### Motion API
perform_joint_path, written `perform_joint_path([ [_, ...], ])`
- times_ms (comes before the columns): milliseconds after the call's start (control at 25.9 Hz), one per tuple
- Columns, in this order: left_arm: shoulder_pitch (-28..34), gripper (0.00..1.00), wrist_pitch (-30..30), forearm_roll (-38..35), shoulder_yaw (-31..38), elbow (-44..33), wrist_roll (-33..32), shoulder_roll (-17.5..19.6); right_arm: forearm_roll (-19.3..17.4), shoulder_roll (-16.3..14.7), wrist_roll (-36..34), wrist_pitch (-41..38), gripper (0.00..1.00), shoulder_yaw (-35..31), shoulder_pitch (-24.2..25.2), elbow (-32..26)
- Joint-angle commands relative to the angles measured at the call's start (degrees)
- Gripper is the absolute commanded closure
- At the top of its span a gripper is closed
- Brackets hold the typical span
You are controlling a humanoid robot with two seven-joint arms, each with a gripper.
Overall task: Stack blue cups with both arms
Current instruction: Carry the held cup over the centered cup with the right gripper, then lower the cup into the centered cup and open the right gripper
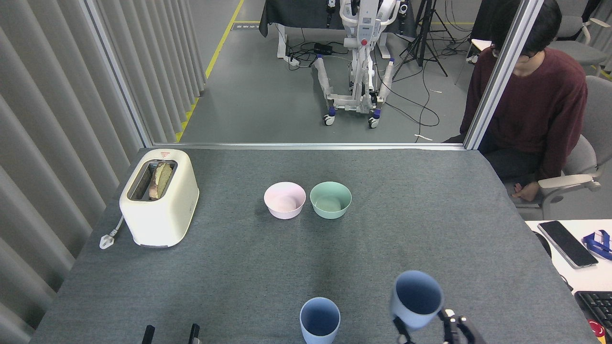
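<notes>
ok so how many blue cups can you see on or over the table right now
2. One blue cup stands upright at the table's near edge; the other blue cup is held tilted in the right gripper, just right of it.

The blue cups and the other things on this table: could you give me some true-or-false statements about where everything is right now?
1. The right end effector holds a tilted blue cup. True.
2. The two blue cups are already stacked. False: the other blue cup stands alone on the table, to the left of the held one.
3. The toaster has bread in a slot. True.
4. The pink bowl sits to the right of the green bowl. False: it sits to its left.
5. The left end effector grips a cup. False: only its fingertips show at the bottom edge, with nothing between them.
</notes>
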Motion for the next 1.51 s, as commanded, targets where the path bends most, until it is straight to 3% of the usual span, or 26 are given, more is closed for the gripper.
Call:
perform_joint_path([
  [0,0.3,0.00,0.1,0.0,0.0,-0.4,0.1,-0.3,9.2,7.0,0.5,1.6,0.77,4.8,-1.7,2.3],
  [155,0.7,0.00,1.0,0.0,0.0,-1.2,0.1,-0.4,11.5,10.0,2.6,3.0,0.76,6.9,-4.7,3.4],
  [890,0.7,0.00,1.1,0.1,0.1,-1.1,0.2,-0.1,12.8,9.5,2.9,4.2,0.74,12.2,-6.4,5.3],
  [928,0.7,0.00,1.1,0.1,0.1,-1.1,0.2,-0.1,12.7,9.4,2.9,4.3,0.68,12.0,-6.4,5.3],
  [967,0.7,0.00,1.1,0.1,0.1,-1.1,0.2,-0.2,12.7,9.8,3.0,4.4,0.45,11.8,-6.5,5.6],
  [1006,0.6,0.00,1.1,0.1,0.1,-1.1,0.2,-0.2,12.5,9.9,2.9,4.7,0.09,11.8,-6.5,5.9],
  [1044,0.5,0.00,1.1,0.1,0.1,-1.1,0.2,-0.2,12.4,9.6,2.9,4.9,0.00,11.8,-6.5,6.0],
  [1392,0.5,0.00,1.1,0.1,0.1,-1.1,0.2,-0.2,11.9,10.2,2.6,4.8,0.00,11.5,-7.2,5.0],
  [1470,0.5,0.00,1.1,0.1,0.1,-1.1,0.2,-0.2,9.7,10.2,2.1,6.0,0.00,9.3,-8.3,3.1],
])
